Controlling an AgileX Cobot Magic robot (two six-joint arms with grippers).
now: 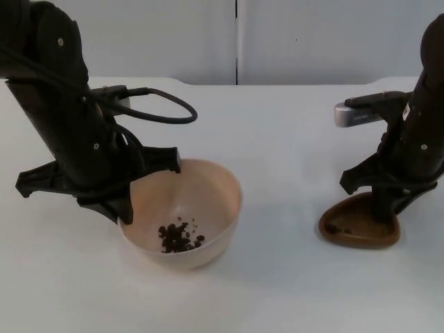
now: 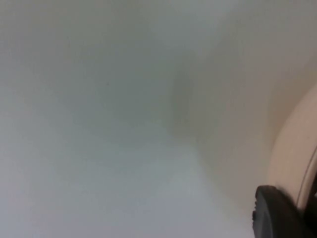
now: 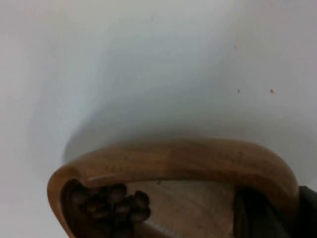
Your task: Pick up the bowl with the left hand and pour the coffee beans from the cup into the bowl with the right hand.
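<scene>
On the counter [image 1: 277, 139], left of centre, sits a pale beige bowl [image 1: 208, 201] with a small heap of dark coffee beans [image 1: 179, 237] at its bottom. The left gripper [image 1: 128, 208] is at the bowl's left rim, one finger inside the bowl, another down against the outer wall; the fingers look closed on the rim, though the contact itself is partly hidden by the arm. The left wrist view adds a black fingertip [image 2: 277, 213] set against the bowl's cream wall [image 2: 297, 148], with white counter beyond.

Well apart to the right rests a shallow brown wooden cup [image 1: 357, 225], rounded and dish-like, flat on the counter. The right gripper [image 1: 383, 208] stands in it, one finger planted inside near the right rim; whether the fingers clamp the rim cannot be told. The right wrist view shows what the top view barely does: a cluster of beans [image 3: 111, 203] left inside the cup [image 3: 188, 161], against its curved wooden wall.
</scene>
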